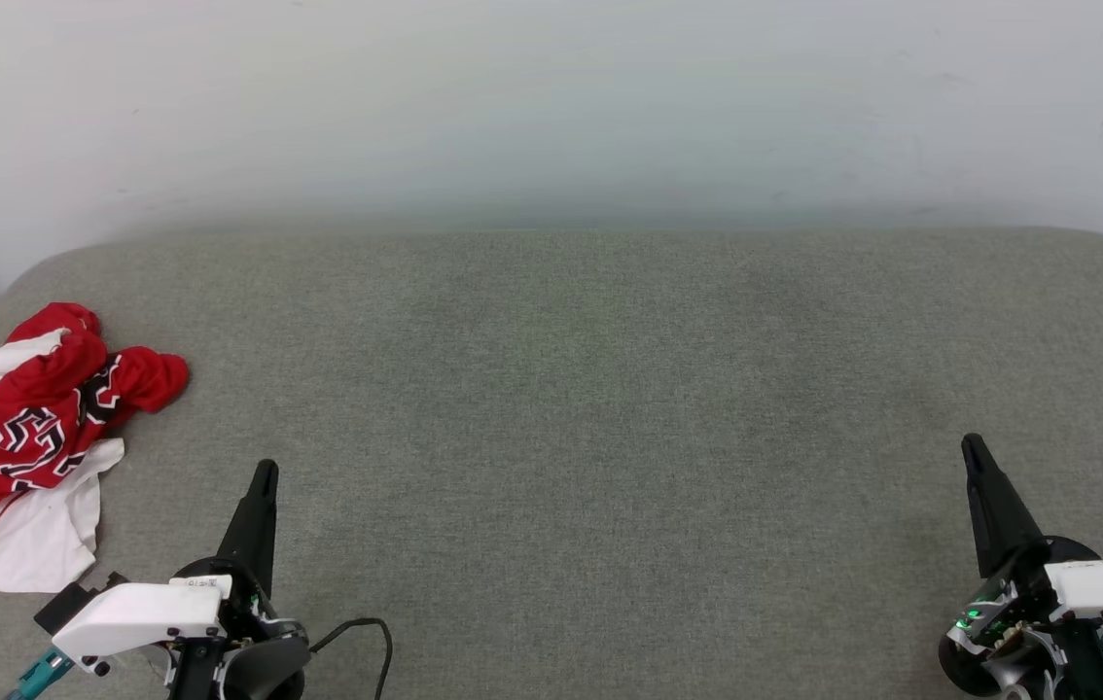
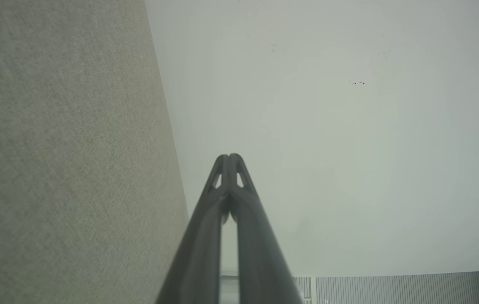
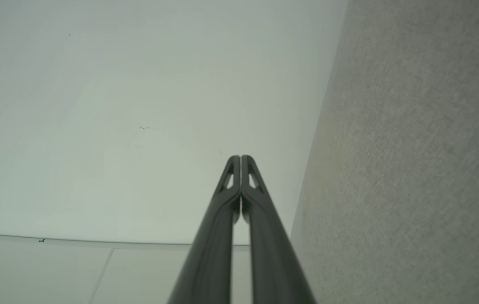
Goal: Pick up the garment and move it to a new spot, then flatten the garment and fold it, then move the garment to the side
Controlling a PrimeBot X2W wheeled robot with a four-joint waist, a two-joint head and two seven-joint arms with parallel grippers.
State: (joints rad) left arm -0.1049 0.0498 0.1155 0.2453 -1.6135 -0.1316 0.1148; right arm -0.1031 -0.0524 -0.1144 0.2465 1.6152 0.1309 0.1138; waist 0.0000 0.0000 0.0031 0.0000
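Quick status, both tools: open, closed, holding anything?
Left tool: closed, holding nothing, apart from the garment.
Right tool: closed, holding nothing.

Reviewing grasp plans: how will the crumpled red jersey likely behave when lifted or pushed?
The garment lies bunched in soft folds, so probably floppy, draping from any pinch. Thin cloth, likely light. On the grey fabric surface, a push would probably bunch it, not slide it.
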